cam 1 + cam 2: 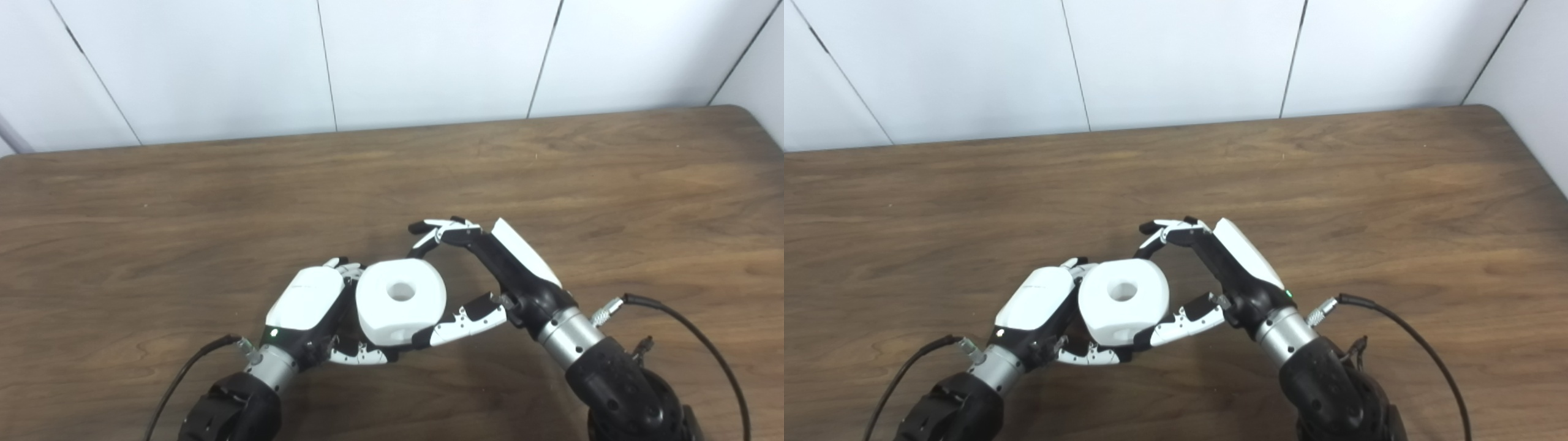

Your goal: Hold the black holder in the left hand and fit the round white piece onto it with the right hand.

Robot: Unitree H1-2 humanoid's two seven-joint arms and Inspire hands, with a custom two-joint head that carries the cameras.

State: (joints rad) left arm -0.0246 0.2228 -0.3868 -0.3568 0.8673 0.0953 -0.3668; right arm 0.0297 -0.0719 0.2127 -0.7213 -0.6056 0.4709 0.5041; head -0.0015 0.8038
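Hands meet near the brown wooden table's front edge: left hand curls beneath the round white plastic piece with centre hole; right hand pinches it. Black holder hidden.

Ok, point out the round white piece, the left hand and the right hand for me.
round white piece (pixel 401 300): left eye view, on its top face beside the centre hole.
left hand (pixel 306 300): left eye view, on the white back shell.
right hand (pixel 1240 269): right eye view, on the black palm below the white shell.
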